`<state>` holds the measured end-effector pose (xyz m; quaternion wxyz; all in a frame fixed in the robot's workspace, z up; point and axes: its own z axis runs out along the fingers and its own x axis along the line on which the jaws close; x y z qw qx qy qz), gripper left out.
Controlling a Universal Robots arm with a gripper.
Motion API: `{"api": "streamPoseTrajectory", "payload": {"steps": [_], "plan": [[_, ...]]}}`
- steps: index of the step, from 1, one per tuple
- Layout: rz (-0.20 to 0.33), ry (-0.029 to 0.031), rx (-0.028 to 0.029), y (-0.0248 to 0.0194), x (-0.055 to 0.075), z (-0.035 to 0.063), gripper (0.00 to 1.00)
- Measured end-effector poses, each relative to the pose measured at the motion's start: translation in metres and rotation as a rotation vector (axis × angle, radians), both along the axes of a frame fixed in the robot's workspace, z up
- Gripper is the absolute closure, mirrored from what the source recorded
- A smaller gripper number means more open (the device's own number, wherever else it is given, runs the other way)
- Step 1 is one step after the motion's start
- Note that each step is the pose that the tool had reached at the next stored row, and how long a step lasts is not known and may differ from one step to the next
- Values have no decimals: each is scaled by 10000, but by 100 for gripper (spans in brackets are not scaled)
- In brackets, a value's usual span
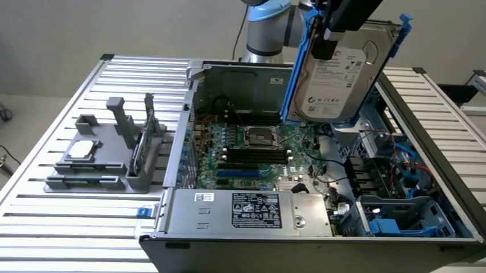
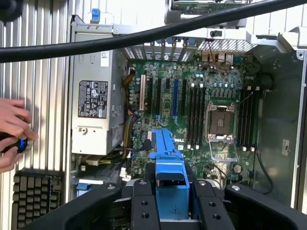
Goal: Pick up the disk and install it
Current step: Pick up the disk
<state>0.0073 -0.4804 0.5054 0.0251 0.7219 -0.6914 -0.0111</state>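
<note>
open computer case (image 1: pixel 243 85) (motherboard (image 1: pixel 227 136) exposed) beside a grey parts holder (image 1: pixel 106 170)

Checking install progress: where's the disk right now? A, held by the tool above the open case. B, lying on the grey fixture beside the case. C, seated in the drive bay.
A: the tool grips the disk, label showing, in the air over the open case.

We saw the arm (image 1: pixel 267 25) cut off by the exterior view's upper edge, and the tool (image 1: pixel 332 45) hid the top of the disk (image 1: pixel 357 62). Its label (image 1: pixel 334 85) was too small for us to read. The wrist view's edge cut off a hand (image 2: pixel 12 132).
</note>
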Motion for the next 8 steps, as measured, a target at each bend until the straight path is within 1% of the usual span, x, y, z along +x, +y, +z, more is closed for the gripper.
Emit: {"api": "streamPoseTrajectory", "payload": {"steps": [8], "plan": [[0,18,85,-181,87,38,67]]}}
